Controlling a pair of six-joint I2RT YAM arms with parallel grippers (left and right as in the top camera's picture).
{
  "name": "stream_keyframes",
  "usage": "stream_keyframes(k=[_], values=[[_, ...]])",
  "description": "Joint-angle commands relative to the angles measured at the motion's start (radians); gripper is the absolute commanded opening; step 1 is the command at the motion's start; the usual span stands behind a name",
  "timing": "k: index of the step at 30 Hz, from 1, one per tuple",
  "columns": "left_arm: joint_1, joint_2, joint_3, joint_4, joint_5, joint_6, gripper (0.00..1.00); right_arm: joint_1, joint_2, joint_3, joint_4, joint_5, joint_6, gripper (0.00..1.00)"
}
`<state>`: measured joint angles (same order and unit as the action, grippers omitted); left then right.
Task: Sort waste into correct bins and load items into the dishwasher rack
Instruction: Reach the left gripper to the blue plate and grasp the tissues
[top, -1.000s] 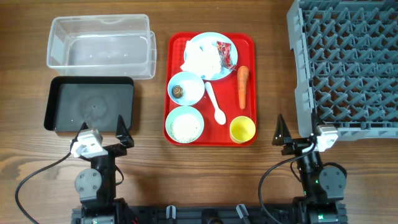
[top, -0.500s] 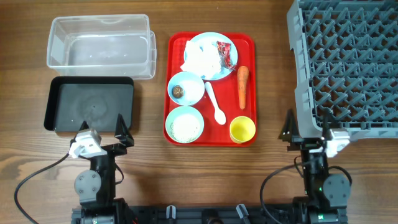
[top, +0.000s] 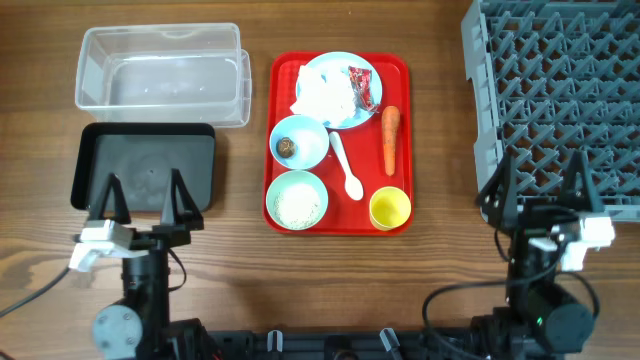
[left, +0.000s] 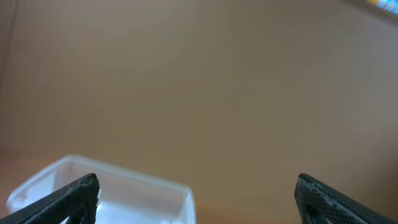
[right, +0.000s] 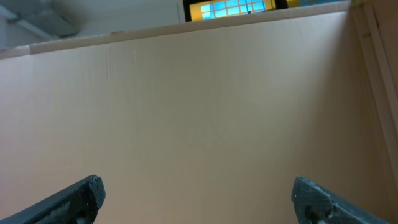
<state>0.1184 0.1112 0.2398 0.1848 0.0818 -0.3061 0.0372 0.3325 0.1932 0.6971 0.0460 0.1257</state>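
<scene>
On the red tray (top: 400, 72) a pale blue plate (top: 342, 64) carries white napkins (top: 322, 95) and a red wrapper (top: 362, 87). A carrot (top: 390, 140), white spoon (top: 346, 168) and yellow cup (top: 389, 208) lie beside it. The pale blue bowl (top: 318, 138) holds a brown lump (top: 287, 147); the mint bowl (top: 271, 200) holds rice (top: 297, 205). My left gripper (top: 144, 180) (left: 198, 199) hangs open and empty over the black tray's (top: 140, 150) near edge, facing the clear tub (top: 162, 78) (left: 124, 190). My right gripper (top: 542, 162) (right: 198, 196) stands open and empty over the grey rack's (top: 560, 80) front edge.
The wooden table runs bare along the front, between the two arm bases. Cables trail from both bases at the near edge. The right wrist view shows a plain wall beyond its fingertips (right: 78, 194), with a bright window above it.
Both arms have risen and swung their fingers toward the far side. The left gripper now sits over the black tray; the right has shifted right, over the rack's front. Both stayed open.
</scene>
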Motion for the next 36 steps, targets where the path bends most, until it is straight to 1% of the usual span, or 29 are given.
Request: stream_keyframes(k=[1,3,4,5,6,7,10,15,17,19,24,29,31,33,36], values=[[-0.004,0.121,0.151,-0.025,0.056,-0.013,1.00,-0.004,0.156,0.163,-0.003,-0.057,-0.096,1.00],[-0.005,0.192,0.235,-0.095,0.072,-0.017,1.00,-0.004,0.231,0.240,-0.028,-0.104,-0.137,1.00],[-0.005,0.245,0.300,-0.156,0.094,-0.017,1.00,-0.004,0.283,0.296,-0.052,-0.127,-0.153,1.00],[-0.005,0.282,0.344,-0.198,0.111,-0.016,1.00,-0.004,0.314,0.333,-0.073,-0.138,-0.152,1.00],[-0.005,0.329,0.402,-0.253,0.130,-0.016,1.00,-0.004,0.360,0.389,-0.116,-0.156,-0.152,1.00],[-0.005,0.414,0.501,-0.341,0.154,-0.016,1.00,-0.004,0.415,0.461,-0.181,-0.183,-0.152,1.00],[-0.005,0.561,0.670,-0.495,0.165,-0.016,1.00,-0.004,0.519,0.606,-0.364,-0.277,-0.151,1.00],[-0.013,0.816,0.943,-0.788,0.169,-0.011,1.00,-0.004,0.679,0.774,-0.595,-0.412,-0.148,1.00],[-0.034,0.909,1.028,-0.874,0.176,0.024,1.00,-0.004,0.731,0.822,-0.668,-0.455,-0.148,1.00],[-0.077,1.032,1.135,-0.964,0.189,0.089,1.00,-0.004,0.790,0.875,-0.749,-0.519,-0.141,1.00],[-0.184,1.304,1.375,-1.156,0.191,0.193,1.00,-0.004,0.896,0.960,-0.904,-0.636,-0.140,1.00],[-0.262,1.595,1.608,-1.375,0.192,0.194,1.00,-0.004,0.965,1.005,-1.066,-0.652,-0.142,1.00],[-0.289,1.672,1.636,-1.410,0.192,0.193,1.00,-0.004,0.976,1.005,-1.098,-0.649,-0.152,1.00],[-0.315,1.733,1.635,-1.411,0.192,0.194,1.00,-0.004,0.983,1.004,-1.106,-0.645,-0.151,1.00],[-0.343,1.816,1.635,-1.413,0.201,0.187,1.00,-0.004,0.996,1.004,-1.107,-0.645,-0.093,0.99]])
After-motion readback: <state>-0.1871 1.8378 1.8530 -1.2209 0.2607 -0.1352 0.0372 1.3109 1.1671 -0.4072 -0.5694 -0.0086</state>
